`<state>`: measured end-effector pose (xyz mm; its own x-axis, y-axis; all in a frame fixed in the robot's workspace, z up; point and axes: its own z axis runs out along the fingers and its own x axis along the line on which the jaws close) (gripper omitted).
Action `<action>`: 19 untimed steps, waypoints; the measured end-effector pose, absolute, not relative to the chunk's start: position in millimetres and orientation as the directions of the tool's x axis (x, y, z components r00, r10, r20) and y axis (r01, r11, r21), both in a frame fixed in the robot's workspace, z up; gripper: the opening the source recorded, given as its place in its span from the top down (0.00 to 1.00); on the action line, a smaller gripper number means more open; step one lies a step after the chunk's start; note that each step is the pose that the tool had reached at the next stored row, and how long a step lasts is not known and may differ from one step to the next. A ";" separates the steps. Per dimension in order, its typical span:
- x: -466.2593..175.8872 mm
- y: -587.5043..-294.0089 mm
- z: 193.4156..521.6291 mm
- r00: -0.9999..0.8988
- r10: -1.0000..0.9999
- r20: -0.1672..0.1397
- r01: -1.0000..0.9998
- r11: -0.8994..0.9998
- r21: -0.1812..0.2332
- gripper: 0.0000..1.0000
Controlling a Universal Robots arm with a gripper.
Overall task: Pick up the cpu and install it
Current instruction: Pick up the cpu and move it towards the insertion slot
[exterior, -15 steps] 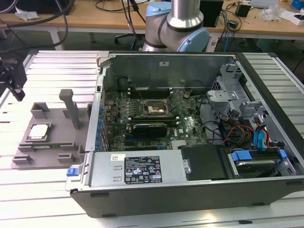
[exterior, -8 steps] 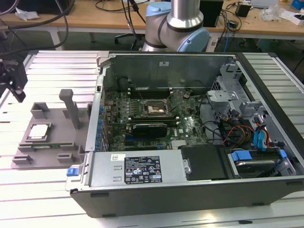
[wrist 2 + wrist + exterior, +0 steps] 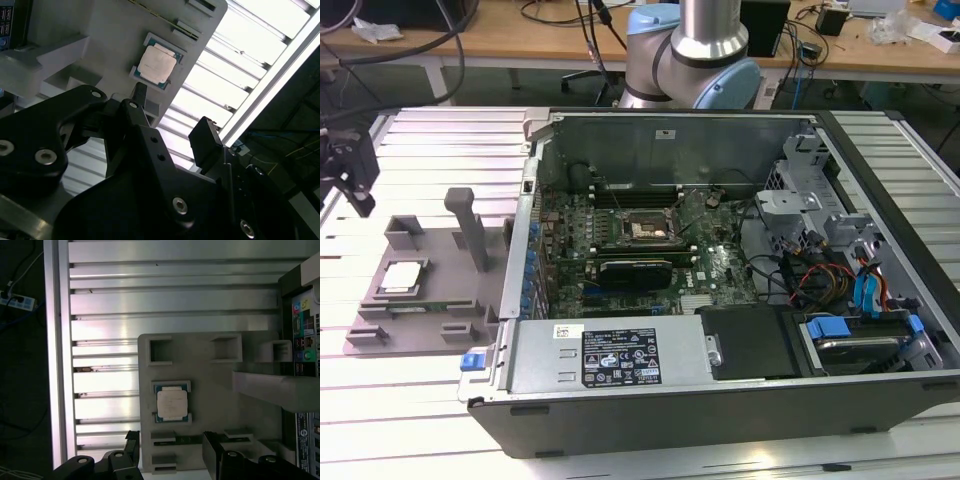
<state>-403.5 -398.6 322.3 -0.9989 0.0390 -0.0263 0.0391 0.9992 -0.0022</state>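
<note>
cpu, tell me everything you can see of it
The cpu is a small flat square chip: silvery-grey metal top on a green-edged base. It lies flat, metal side up, seated in a framed recess of the grey tray, on the exterior view's left of the open computer case. Only the tray touches it; the open pincer hangs clear of it, empty.

Silvery-grey metal top and teal-green rim noted on small flat square cpu (image 3: 172, 404). Moulded plastic tray (image 3: 210, 390) seen plain matte grey. Angular metal gripper (image 3: 170, 440) finished black. Slatted aluminium table (image 3: 175, 300) striped silver-white.
</note>
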 end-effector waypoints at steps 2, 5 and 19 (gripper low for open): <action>-403.4 -398.6 321.4 -0.999 0.039 -0.026 0.039 0.999 -0.002 0.38; -403.4 -398.7 320.2 -0.999 0.039 -0.026 0.039 0.999 -0.002 0.38; -403.4 -398.6 315.4 -0.999 0.039 -0.026 0.039 0.999 -0.002 0.38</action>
<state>-403.4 -398.6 315.4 -0.9989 0.0390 -0.0263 0.0391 0.9992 -0.0022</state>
